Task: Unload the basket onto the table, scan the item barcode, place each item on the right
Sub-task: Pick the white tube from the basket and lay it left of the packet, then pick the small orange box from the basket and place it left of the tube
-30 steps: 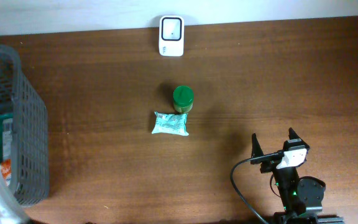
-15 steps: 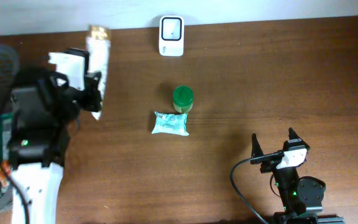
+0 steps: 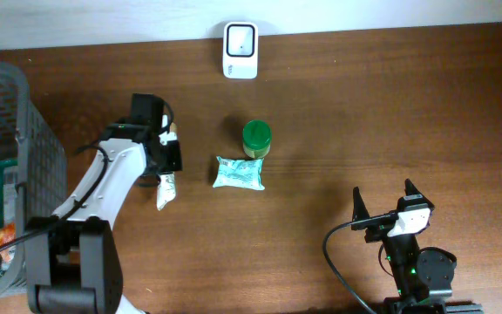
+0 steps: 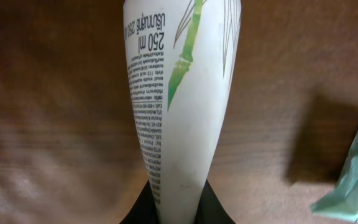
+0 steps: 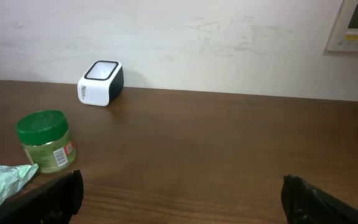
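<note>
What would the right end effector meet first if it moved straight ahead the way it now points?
The way looks free: the right end effector faces bare table, with the jar and scanner off to its left. It would probably reach the back wall first, though depth is unclear.

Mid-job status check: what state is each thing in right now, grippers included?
Left gripper: shut on tube.
Tube: held at its narrow end, printed text towards the wrist camera.
Right gripper: open, empty.
Scanner: at the table's far edge, nothing in front of it.
Jar: upright, green lid on.
Packet: lying flat beside the jar.
Basket: upright, packages inside.
</note>
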### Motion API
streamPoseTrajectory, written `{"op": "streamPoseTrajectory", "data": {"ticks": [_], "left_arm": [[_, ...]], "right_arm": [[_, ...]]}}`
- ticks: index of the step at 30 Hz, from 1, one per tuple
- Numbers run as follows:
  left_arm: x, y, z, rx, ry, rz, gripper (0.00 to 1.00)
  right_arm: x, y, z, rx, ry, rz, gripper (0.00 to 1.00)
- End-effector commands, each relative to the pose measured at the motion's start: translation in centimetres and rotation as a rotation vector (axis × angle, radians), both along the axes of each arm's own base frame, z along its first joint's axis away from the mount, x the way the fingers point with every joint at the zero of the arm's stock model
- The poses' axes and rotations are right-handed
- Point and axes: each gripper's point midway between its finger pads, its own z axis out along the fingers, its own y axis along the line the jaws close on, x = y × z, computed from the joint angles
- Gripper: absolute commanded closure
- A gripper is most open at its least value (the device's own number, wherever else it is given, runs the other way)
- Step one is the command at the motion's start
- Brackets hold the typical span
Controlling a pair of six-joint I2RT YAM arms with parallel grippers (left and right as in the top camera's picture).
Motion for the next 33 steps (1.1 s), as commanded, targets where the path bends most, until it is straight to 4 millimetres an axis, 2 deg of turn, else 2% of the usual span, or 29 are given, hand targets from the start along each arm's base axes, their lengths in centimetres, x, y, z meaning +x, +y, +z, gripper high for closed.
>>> {"op": "streamPoseTrajectory", "data": {"ticks": [1,2,3,5,8,9,11,13,14,15,16,17,18,19,20,21,22,23,24,26,27,28,29,30,32,33], "left_arm": [[1.0,-2.1,0.7,0.033,-0.054,-0.027,0.62],[0.9,-2.6,0.6,0.032,-0.052,-0.039,0.31],[0.8,-2.9,0.6,0.03,-0.051,-0.047,0.08],[0.8,-2.9,0.6,0.029,-0.049,-0.049,0.01],[1.0,-2.9,0.9,0.028,-0.06,-0.048,0.01],[2.1,-2.9,2.6,0.021,-0.099,-0.041,0.01],[4.0,-2.5,7.5,0.006,-0.186,-0.02,0.01],[6.1,-0.8,16.2,-0.014,-0.345,0.029,0.01],[6.3,1.5,21.2,-0.016,-0.433,0.084,0.01],[5.9,4.5,25.1,-0.008,-0.505,0.151,0.01],[5.0,7.9,28.0,0.008,-0.565,0.231,0.01],[3.5,12.4,30.4,0.039,-0.631,0.339,0.03],[2.0,15.8,31.3,0.051,-0.659,0.456,0.04],[0.9,18.4,31.6,0.057,-0.667,0.548,0.05],[-0.8,21.8,31.3,0.074,-0.658,0.661,0.05],[-2.9,25.2,30.2,0.089,-0.622,0.781,0.05],[-4.7,27.2,28.4,0.084,-0.561,0.878,0.05],[-5.9,28.3,26.7,0.091,-0.503,0.921,0.05],[-8.1,30.0,23.6,0.118,-0.406,0.993,0.04],[-10.7,31.7,19.0,0.141,-0.282,1.071,0.04],[-12.8,32.5,14.6,0.162,-0.168,1.114,0.07],[-13.6,32.7,12.3,0.167,-0.112,1.128,0.09],[-14.0,32.6,11.0,0.168,-0.077,1.117,0.12],[-14.4,32.2,7.1,0.17,0.01,1.022,0.28],[-14.4,32.2,3.9,0.167,0.077,0.947,0.37],[-14.3,32.4,3.2,0.166,0.092,0.926,0.37]], "right_arm": [[0.0,0.3,-0.2,-0.006,0.002,0.016,0.02],[0.0,0.3,-0.2,-0.006,0.002,0.016,0.02],[0.0,0.3,-0.2,-0.006,0.002,0.016,0.02],[0.0,0.3,-0.2,-0.006,0.002,0.016,0.02],[0.0,0.3,-0.2,-0.006,0.002,0.016,0.02],[0.0,0.3,-0.2,-0.006,0.002,0.016,0.02],[0.0,0.3,-0.2,-0.006,0.002,0.016,0.02],[0.0,0.3,-0.2,-0.005,0.002,0.016,0.02],[0.0,0.3,-0.2,-0.006,0.002,0.016,0.02],[0.0,0.3,-0.2,-0.006,0.002,0.016,0.02],[0.0,0.3,-0.2,-0.006,0.002,0.016,0.02],[0.0,0.3,-0.2,-0.006,0.002,0.016,0.02],[0.0,0.3,-0.2,-0.006,0.002,0.016,0.02],[0.0,0.3,-0.2,-0.006,0.002,0.016,0.02],[0.0,0.3,-0.2,-0.006,0.002,0.016,0.02],[0.0,0.3,-0.2,-0.006,0.002,0.016,0.01],[0.0,0.3,-0.2,-0.006,0.002,0.016,0.02],[0.0,0.3,-0.2,-0.006,0.002,0.016,0.02],[0.0,0.3,-0.2,-0.006,0.002,0.016,0.02],[0.0,0.3,-0.2,-0.006,0.002,0.016,0.02],[0.0,0.3,-0.2,-0.006,0.002,0.016,0.02],[0.0,0.3,-0.2,-0.006,0.002,0.016,0.02],[0.0,0.3,-0.2,-0.006,0.002,0.016,0.02],[0.0,0.3,-0.2,-0.006,0.002,0.016,0.02],[0.0,0.3,-0.2,-0.006,0.002,0.016,0.02],[0.0,0.3,-0.2,-0.006,0.002,0.016,0.02]]}}
